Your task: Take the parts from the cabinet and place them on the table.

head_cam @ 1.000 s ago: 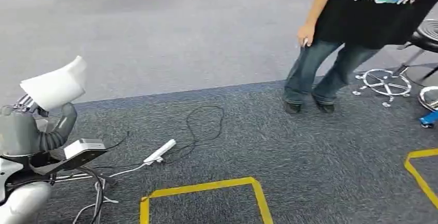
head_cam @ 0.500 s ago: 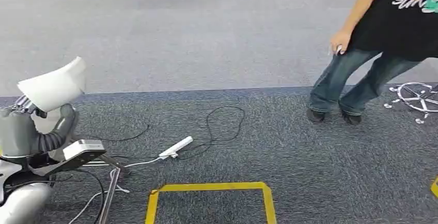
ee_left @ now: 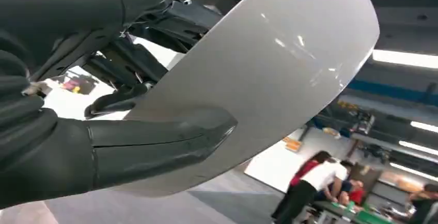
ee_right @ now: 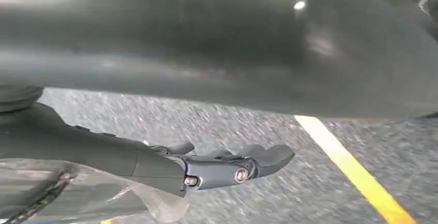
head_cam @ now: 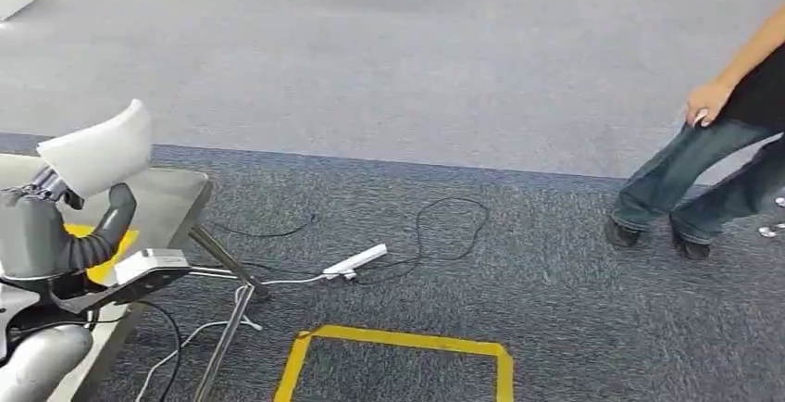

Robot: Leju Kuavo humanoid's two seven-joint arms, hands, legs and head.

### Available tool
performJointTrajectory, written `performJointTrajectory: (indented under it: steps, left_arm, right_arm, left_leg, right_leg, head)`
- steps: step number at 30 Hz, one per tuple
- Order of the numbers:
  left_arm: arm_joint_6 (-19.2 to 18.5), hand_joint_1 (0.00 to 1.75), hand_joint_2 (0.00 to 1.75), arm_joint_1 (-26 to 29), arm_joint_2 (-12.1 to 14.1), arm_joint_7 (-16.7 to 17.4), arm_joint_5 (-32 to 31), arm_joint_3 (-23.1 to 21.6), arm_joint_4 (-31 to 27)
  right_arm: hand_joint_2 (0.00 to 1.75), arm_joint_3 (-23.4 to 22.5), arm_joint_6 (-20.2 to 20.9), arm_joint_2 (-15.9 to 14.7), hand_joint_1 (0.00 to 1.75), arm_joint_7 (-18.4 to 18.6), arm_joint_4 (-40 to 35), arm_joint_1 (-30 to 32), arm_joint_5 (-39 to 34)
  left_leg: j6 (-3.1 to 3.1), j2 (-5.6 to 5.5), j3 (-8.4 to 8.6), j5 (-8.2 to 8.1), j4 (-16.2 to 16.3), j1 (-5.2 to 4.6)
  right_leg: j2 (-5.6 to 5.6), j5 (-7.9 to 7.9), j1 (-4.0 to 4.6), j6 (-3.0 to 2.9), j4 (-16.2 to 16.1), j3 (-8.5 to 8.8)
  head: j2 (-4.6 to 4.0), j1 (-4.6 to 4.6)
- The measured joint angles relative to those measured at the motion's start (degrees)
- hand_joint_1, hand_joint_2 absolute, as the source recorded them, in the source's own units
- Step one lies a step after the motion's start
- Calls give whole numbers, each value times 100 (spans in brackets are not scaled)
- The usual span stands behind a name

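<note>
Carrying step: the left hand (head_cam: 42,226) grips a curved white panel (head_cam: 97,152) above itself, the right hand (ee_right: 227,164) hangs spread, and next comes lowering it onto the metal table (head_cam: 171,200) just beyond.

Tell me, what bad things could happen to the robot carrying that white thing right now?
The left hand grips the white curved part at one end, so it might slip before reaching the metal table. A power strip and black cable lie on the carpet, so a foot could snag. A person stands close on the right and could get bumped.
</note>
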Motion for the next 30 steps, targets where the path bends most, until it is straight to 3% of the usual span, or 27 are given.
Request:
performJointTrajectory:
  steps: [3, 4, 5, 6, 8, 9, 10, 11, 12, 13, 14, 15, 19, 20, 21, 22, 24, 25, 26, 27, 28, 29, 30]
  left_arm:
    - [0, 175, 175, 8, -5, 11, -7, -5, 4]
    - [2, 175, 175, 10, 2, 11, -7, -5, 2]
    - [15, 175, 175, 22, 6, 11, -7, 0, 2]
    - [18, 175, 175, 18, 22, 11, -7, 4, 2]
    - [28, 175, 175, 59, 37, 13, 4, 9, 2]
    - [28, 175, 175, 84, 43, 13, 7, 9, 2]
    - [28, 175, 175, 108, 48, 13, 7, 9, 2]
    - [22, 175, 175, 119, 55, 15, 7, 9, 2]
    - [9, 175, 175, 117, 57, 29, 7, 9, 2]
    - [-2, 175, 175, 107, 57, 35, 4, 9, 2]
    - [-4, 175, 175, 83, 52, 48, -4, 9, 2]
    - [-11, 175, 175, 40, 44, 55, -11, 9, 9]
    - [-39, 175, 175, -19, 35, 68, -15, 6, 13]
    - [-39, 175, 175, -21, 30, 70, -18, 6, 13]
    - [-39, 175, 175, -49, 30, 70, -20, 9, 13]
    - [-39, 175, 175, -57, 30, 72, -28, 9, 13]
    - [-50, 175, 175, -46, 24, 79, -46, 2, 17]
    - [-57, 175, 175, -46, 22, 81, -61, 0, 22]
    - [-59, 175, 175, -47, 22, 81, -81, 0, 31]
    - [-61, 175, 175, -48, 20, 83, -83, 0, 33]
    - [-74, 175, 175, -58, 17, 88, -90, 0, 35]
    - [-90, 175, 175, -82, 2, 92, -98, -2, 44]
    - [-90, 175, 175, -101, -7, 94, -107, -9, 55]
  right_arm:
    - [0, -44, 20, 37, 0, -16, 72, -31, 6]
    - [0, -53, 9, 39, 0, 0, 72, -28, 15]
    - [0, -59, -31, 39, 0, 48, 68, -25, 35]
    - [0, -59, -68, 24, 0, 87, 35, -13, 55]
    - [0, -59, -116, -33, 0, 162, -74, 31, 63]
    - [0, -57, -131, -55, 0, 170, -104, 47, 63]
    - [0, -55, -133, -74, 0, 183, -124, 52, 63]
    - [0, -55, -153, -79, 0, 183, -144, 52, 63]
    - [0, -57, -166, -79, 0, 181, -153, 49, 63]
    - [0, -59, -157, -72, 0, 157, -153, 42, 63]
    - [0, -66, -135, -52, 0, 120, -142, 38, 59]
    - [0, -85, -89, -22, 0, 78, -93, 38, 57]
    - [0, -129, -48, 46, 0, 8, 24, -5, 52]
    - [0, -160, -55, 55, 0, 11, 40, -3, 52]
    - [0, -175, -68, 66, 0, 11, 46, -2, 61]
    - [0, -175, -72, 66, 0, 19, 46, 5, 72]
    - [0, -175, -96, 66, 0, 61, 48, 21, 76]
    - [0, -175, -96, 66, 0, 63, 51, 34, 81]
    - [0, -175, -83, 70, 0, 54, 61, 36, 85]
    - [0, -177, -72, 74, 0, 39, 68, 40, 100]
    - [0, -186, -44, 83, 0, 4, 87, 33, 107]
    - [0, -197, -5, 107, 0, -41, 155, 21, 107]
    - [0, -201, 53, 144, 0, -79, 243, 4, 116]
  left_leg:
    - [-80, -135, -33, 58, -30, 48]
    - [-100, -171, -40, 40, -17, 47]
    - [-130, 100, -76, -56, 80, 33]
    - [-165, 290, -192, -228, 364, 28]
    - [-203, 403, -618, -641, 1276, 51]
    - [-213, 409, -804, -760, 1649, 60]
    - [-216, 409, -880, -744, 1776, 68]
    - [-213, 411, -810, -590, 1634, 71]
    - [-199, 428, -627, -344, 1252, 70]
    - [-173, 487, -356, -73, 717, 62]
    - [-135, 634, -117, 120, 247, 42]
    - [-111, 835, -22, 13, 103, -32]
    - [-9, 638, -29, 14, -41, -37]
    - [23, 608, 17, 40, -89, 4]
    - [55, 562, 26, 41, -93, 12]
    - [76, 522, 22, 40, -92, 12]
    - [91, 405, 22, 31, -88, 6]
    - [92, 342, 27, 30, -85, 3]
    - [91, 278, 38, 28, -84, 3]
    - [90, 218, 49, 25, -81, 5]
    - [81, 153, 66, 13, -76, 8]
    - [57, 92, 82, -3, -65, 16]
    - [34, 44, 66, -16, -56, 7]
  right_leg:
    - [-129, 17, 48, -53, 31, 10]
    - [-185, 40, 21, -90, -3, 34]
    - [-248, 44, 18, -125, -22, 61]
    - [-296, 26, 27, -167, -23, 75]
    - [-420, 0, 41, -202, -22, 94]
    - [-479, -9, 44, -210, -21, 98]
    - [-541, -18, 47, -214, -21, 106]
    - [-594, -33, 50, -210, -21, 121]
    - [-653, -48, 55, -207, -21, 142]
    - [-708, -70, 56, -198, -21, 176]
    - [-753, -89, 60, -181, -21, 208]
    - [-796, -111, 96, -149, -21, 211]
    - [-1025, -155, 116, -42, -52, 262]
    - [-876, -214, 85, -3, -1, 214]
    - [-640, -344, 82, 1, 204, 122]
    - [-502, -550, 75, 7, 626, -88]
    - [-430, -903, 78, 27, 1591, -613]
    - [-426, -892, 78, 31, 1809, -767]
    - [-426, -744, 77, 24, 1727, -777]
    - [-417, -496, 75, 19, 1409, -670]
    - [-393, -180, 69, 6, 890, -448]
    - [-274, 114, 54, 1, 299, -186]
    - [-31, 42, 33, -5, 104, -72]
  head:
    - [0, 0]
    - [0, -1]
    - [0, -7]
    - [0, -38]
    - [0, -35]
    - [0, -31]
    - [0, -35]
    - [0, -31]
    - [0, -33]
    - [0, -33]
    - [0, -35]
    - [0, -29]
    - [0, -18]
    - [0, -18]
    - [0, 6]
    - [0, 23]
    - [0, 24]
    - [0, 28]
    - [0, 21]
    - [0, 28]
    - [0, 24]
    - [0, 26]
    - [0, 21]
